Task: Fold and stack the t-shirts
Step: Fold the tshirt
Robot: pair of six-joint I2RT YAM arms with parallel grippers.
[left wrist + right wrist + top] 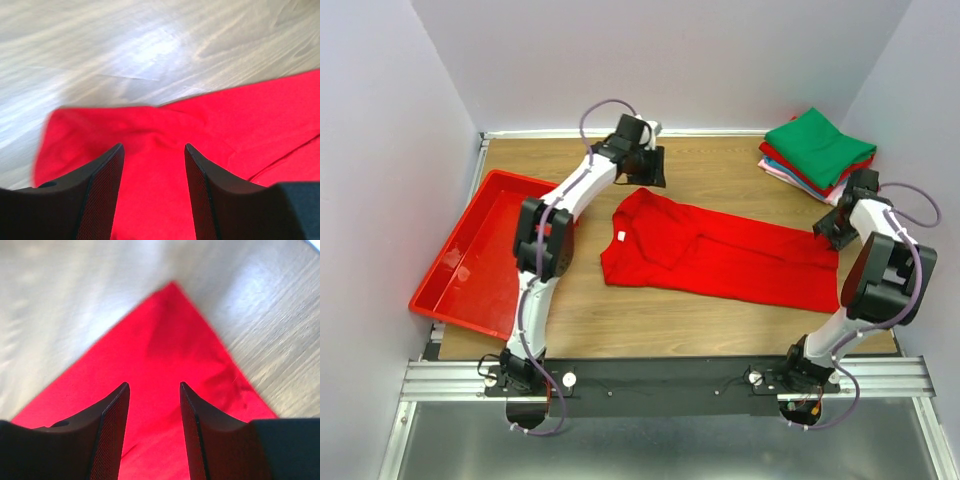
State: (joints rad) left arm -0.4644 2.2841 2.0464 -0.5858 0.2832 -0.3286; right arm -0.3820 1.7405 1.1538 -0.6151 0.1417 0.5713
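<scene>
Now, folding step: red t-shirt (720,255) spread flat just right of red tray (480,250). Your left gripper (154,147) over its tray-side far corner, right gripper (154,385) over corner farthest from tray; both jaws apart, nothing held. Next: lower, pinch both corners. Folded stack (817,152) sits farthest from tray.

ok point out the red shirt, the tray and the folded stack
red shirt (730,260), top external view, mid body
tray (470,262), top external view, bare floor
folded stack (820,145), top external view, green top shirt

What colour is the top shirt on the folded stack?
Green. The top shirt shows best in the top external view.
</scene>
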